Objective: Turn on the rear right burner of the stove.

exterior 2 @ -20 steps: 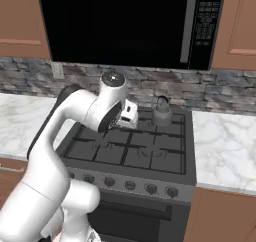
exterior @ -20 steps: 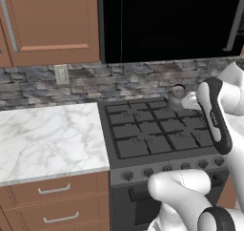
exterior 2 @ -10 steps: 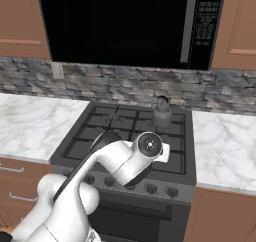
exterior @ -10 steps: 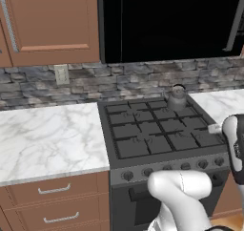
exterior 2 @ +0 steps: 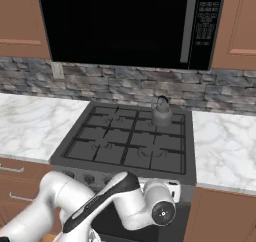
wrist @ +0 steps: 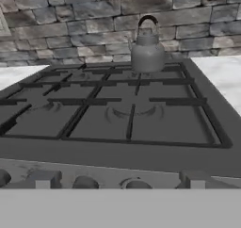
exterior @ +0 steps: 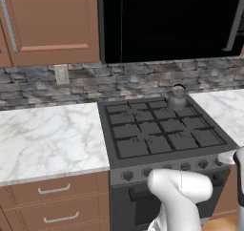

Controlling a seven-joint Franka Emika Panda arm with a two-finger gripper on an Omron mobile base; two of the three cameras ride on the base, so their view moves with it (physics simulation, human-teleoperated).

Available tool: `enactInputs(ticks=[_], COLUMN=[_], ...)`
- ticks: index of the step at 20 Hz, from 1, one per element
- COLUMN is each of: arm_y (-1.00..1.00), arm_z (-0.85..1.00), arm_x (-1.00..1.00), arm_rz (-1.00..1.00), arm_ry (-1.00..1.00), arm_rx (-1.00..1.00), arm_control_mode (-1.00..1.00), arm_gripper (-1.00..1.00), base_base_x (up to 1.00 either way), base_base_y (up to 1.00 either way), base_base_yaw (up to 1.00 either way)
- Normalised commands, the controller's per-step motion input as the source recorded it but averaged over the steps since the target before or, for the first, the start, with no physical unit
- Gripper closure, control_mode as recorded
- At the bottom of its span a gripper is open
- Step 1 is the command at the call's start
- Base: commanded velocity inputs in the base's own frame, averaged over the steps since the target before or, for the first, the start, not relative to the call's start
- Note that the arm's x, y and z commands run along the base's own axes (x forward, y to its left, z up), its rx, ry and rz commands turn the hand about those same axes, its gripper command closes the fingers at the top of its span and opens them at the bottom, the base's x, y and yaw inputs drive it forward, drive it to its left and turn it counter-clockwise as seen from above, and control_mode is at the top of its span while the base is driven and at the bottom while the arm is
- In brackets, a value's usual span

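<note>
My gripper (wrist: 117, 187) low before the stove (exterior 2: 125, 167) knobs (wrist: 85, 182), grasp state indiscernible, grey kettle (wrist: 147, 52) on the rear right burner (wrist: 155, 74)

Both base views look forward and down on the stove (exterior: 162, 134) (exterior 2: 130, 141), from left and right. The hand view faces its grates from low, close at the front panel; all share the kettle (exterior: 177, 98) (exterior 2: 161, 112) (wrist: 147, 50).

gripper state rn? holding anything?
Gripper: cannot be told; its tips are barely visible, low before the dark grey gas stove's front edge.

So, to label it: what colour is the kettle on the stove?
Grey kettle with a dark handle, clearest in the hand view.
</note>
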Motion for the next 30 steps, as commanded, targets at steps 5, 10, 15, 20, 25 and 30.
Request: enactInputs(ticks=[5,10,15,20,25,30], arm_y=[-0.4,-0.18,0.0,0.0,0.05,0.14], arm_z=[-0.67,-0.71,-0.28,0.0,0.0,-0.04], arm_x=[-0.05,-0.11,0.0,0.0,0.05,0.05], arm_rz=[0.0,0.07,0.0,0.0,0.0,0.0], arm_ry=[-0.19,-0.28,-0.23,-0.05,-0.16,-0.09], arm_rx=[-0.18,-0.09,0.0,0.0,0.0,0.0], arm_control_mode=[-1.0,-1.0,-1.0,-1.0,-1.0,-1.0], arm_gripper=[-1.0,-1.0,-1.0,-1.0,-1.0,-1.0], base_base_x=[0.0,0.0,0.0,0.0,0.0,0.0], base_base_y=[0.0,0.0,0.0,0.0,0.0,0.0], base_base_yaw=[0.0,0.0,0.0,0.0,0.0,0.0])
